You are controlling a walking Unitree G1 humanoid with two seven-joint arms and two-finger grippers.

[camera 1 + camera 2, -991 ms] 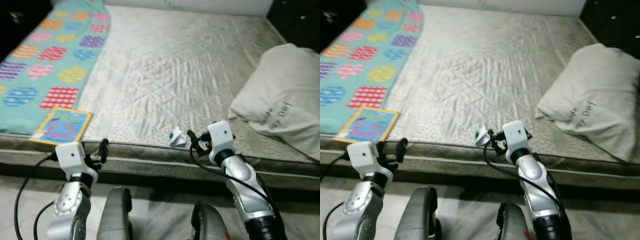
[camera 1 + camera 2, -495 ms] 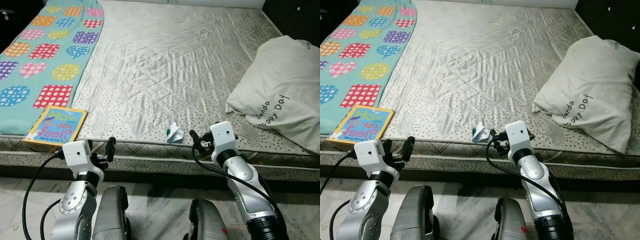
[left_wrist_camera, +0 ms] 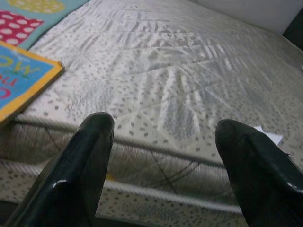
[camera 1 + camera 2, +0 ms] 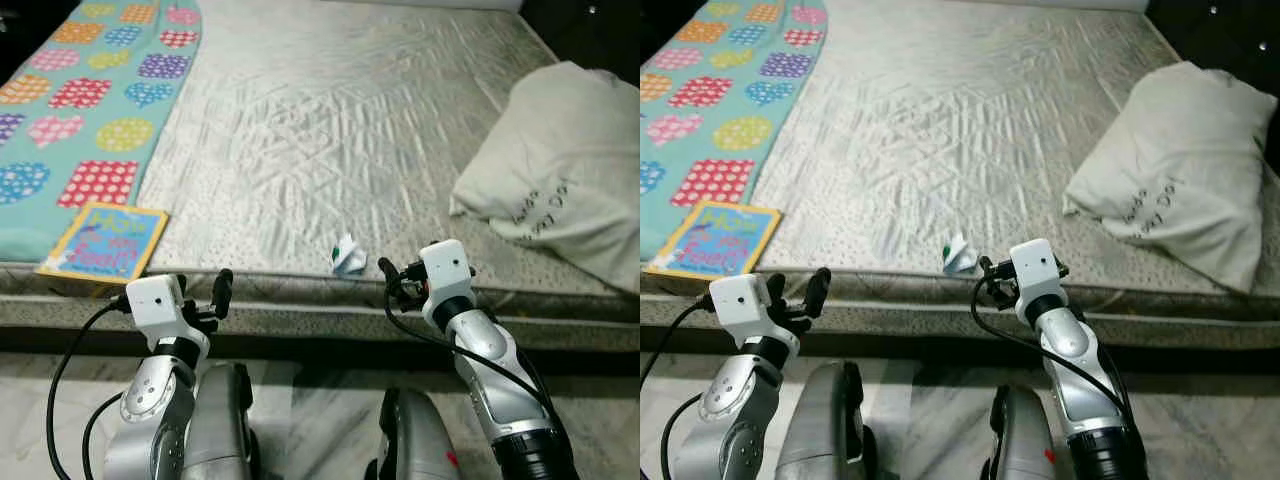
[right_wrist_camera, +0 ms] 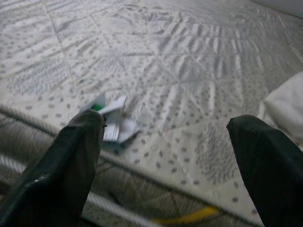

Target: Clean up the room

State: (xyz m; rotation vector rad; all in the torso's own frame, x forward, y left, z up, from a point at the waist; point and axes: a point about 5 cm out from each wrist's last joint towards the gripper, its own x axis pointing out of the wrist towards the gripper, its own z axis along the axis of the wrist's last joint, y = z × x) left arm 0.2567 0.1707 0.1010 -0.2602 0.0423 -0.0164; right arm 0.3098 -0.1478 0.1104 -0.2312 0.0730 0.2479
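We stood at the foot edge of the bed (image 4: pixel 330 130), both arms raised ahead of us, at about mattress height.

Left claw (image 3: pixel 163 165): fingers spread wide, nothing between them, held just short of the mattress edge, aimed at bare quilted cover.

Right claw (image 5: pixel 170 161): also spread and empty. The crumpled wrapper (image 4: pixel 347 257), white with a green patch, lay near the mattress edge, just beyond and a little to the left of this claw. In the right wrist view it sat beside 1 finger (image 5: pixel 78 156), not between the 2.

Other loose things we noted:
- a children's book (image 4: pixel 102 243) flat at the left front corner, half on the patterned blanket (image 4: pixel 70 120)
- a pillow (image 4: pixel 555 180) slumped on the right side, well apart from the wrapper

Progress, as we judged it: tidying was barely begun. Nothing was in either claw and all 3 items lay out on the bed. The wrapper looked like the nearest pick for the right claw; book, pillow and blanket were left to deal with after
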